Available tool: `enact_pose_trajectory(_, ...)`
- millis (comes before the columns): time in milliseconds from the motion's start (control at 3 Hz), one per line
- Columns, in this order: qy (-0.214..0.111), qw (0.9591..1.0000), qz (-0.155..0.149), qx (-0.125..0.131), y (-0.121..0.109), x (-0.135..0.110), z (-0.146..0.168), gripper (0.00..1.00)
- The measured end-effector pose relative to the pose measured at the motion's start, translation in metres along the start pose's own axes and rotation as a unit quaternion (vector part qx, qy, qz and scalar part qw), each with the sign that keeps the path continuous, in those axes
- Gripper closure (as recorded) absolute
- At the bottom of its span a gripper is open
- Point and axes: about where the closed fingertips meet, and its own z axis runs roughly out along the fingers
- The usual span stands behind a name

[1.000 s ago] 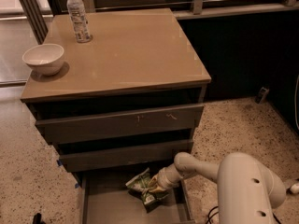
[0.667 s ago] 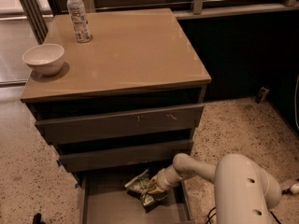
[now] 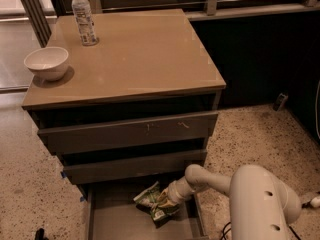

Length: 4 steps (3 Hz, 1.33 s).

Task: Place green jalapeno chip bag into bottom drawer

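Green-and-white crumpled foil, the chip bag (image 3: 148, 197) sits in the bottom drawer (image 3: 119, 220) at the hand (image 3: 168, 202), grip unclear.

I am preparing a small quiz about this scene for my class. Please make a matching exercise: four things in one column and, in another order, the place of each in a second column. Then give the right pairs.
Things
1. white bowl
2. clear bottle
3. green jalapeno chip bag
4. gripper

Places
a. inside the open bottom drawer
b. near the left edge of the cabinet top
c. low in the drawer, at the bag's right side
d. upright at the back left of the cabinet top

Pairs: 1-b; 2-d; 3-a; 4-c
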Motion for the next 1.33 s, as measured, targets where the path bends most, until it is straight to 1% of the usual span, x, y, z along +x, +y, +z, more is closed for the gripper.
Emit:
enact_pose_trajectory(667,0.000,1.0000,0.000,0.000,0.0001,0.0000,0.0001,0.11)
enact_pose_trajectory(1000,0.000,1.0000,0.000,0.000,0.0001,0.0000,0.0001,0.00)
enact_pose_trajectory(1333,0.000,1.0000,0.000,0.000,0.0001,0.0000,0.0001,0.00)
